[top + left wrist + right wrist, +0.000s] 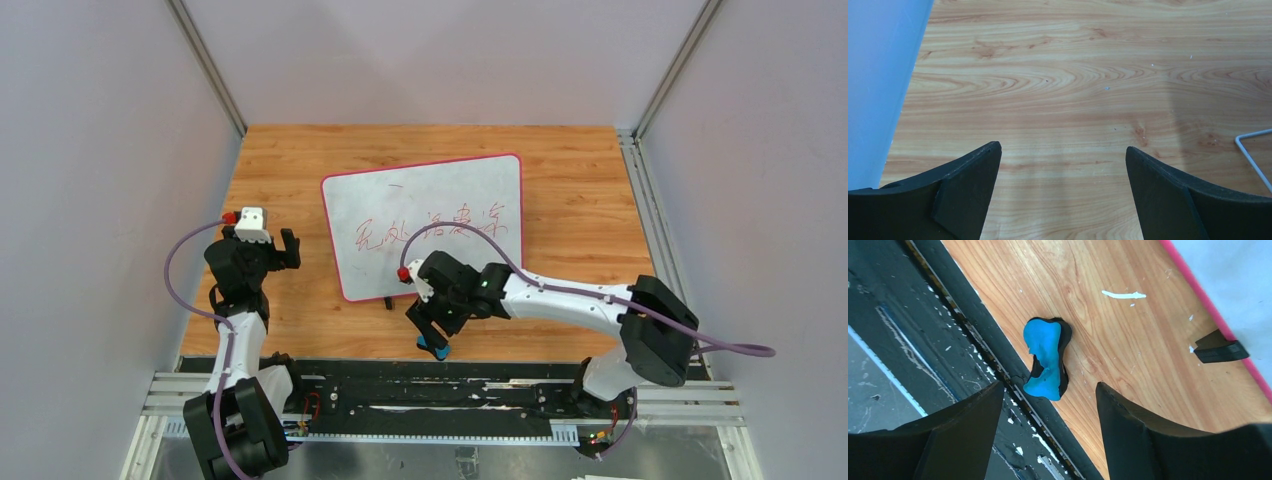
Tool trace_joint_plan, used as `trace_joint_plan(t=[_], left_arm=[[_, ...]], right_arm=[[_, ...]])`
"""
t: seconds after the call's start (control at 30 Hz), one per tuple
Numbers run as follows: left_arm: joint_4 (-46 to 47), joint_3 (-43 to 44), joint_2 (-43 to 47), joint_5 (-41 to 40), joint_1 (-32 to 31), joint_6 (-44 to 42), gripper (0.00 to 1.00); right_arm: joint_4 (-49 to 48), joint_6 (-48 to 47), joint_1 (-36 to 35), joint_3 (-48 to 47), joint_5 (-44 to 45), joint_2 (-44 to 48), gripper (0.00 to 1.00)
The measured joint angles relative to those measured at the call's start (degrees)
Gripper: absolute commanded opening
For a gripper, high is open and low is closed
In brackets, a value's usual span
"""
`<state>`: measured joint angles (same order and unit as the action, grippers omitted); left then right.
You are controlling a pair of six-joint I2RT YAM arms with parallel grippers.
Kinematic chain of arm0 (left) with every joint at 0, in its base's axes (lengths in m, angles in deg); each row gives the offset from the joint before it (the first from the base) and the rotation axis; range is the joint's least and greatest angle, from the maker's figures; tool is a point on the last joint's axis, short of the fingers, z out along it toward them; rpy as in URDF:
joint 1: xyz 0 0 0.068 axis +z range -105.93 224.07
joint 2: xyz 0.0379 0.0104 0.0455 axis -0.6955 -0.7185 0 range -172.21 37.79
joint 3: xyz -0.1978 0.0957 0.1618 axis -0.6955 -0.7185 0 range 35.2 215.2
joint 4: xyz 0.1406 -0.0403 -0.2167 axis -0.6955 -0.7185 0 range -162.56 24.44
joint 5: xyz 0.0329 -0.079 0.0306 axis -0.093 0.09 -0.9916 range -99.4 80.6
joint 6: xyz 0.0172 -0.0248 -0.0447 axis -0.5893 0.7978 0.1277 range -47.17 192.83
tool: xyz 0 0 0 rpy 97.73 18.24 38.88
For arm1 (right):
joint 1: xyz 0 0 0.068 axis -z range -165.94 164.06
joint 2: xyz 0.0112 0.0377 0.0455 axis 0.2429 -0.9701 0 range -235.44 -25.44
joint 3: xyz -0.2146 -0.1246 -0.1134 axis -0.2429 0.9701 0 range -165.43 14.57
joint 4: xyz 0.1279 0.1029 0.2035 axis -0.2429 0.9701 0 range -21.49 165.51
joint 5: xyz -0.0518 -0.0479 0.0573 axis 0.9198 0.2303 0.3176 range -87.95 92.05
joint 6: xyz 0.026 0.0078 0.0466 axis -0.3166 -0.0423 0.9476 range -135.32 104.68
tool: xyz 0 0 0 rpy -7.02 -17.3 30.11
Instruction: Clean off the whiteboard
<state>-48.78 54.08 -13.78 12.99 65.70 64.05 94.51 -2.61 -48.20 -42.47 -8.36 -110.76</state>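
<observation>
A pink-framed whiteboard (430, 215) with red writing lies on the wooden table. Its pink edge shows in the right wrist view (1220, 322). A blue and black eraser (1046, 359) lies at the table's near edge, partly over the black rail; it also shows in the top view (439, 350). My right gripper (430, 330) hovers just above the eraser, open and empty, its gap (1049, 390) near the eraser's lower end. My left gripper (285, 250) is open and empty over bare wood left of the board (1063, 150).
A black rail (420, 385) runs along the table's near edge. A small black clip (1220, 349) lies by the board's near edge. Grey walls stand on the left (878, 75), the right and at the back. A thin bent white rod shows at the right of the left wrist view.
</observation>
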Motion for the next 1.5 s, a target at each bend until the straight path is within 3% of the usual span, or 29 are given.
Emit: trace_joint_plan(t=[0.8,1.5], left_arm=[[-0.1,0.0,0.4,0.0,0.0,0.0,0.99],[-0.1,0.0,0.4,0.0,0.0,0.0,0.99]], right_arm=[[-4.2,4.2,-3.4,1.6,3.6,-6.8,0.63],[-5.6,5.3,-3.7,2.2,4.3,-8.3,0.5]])
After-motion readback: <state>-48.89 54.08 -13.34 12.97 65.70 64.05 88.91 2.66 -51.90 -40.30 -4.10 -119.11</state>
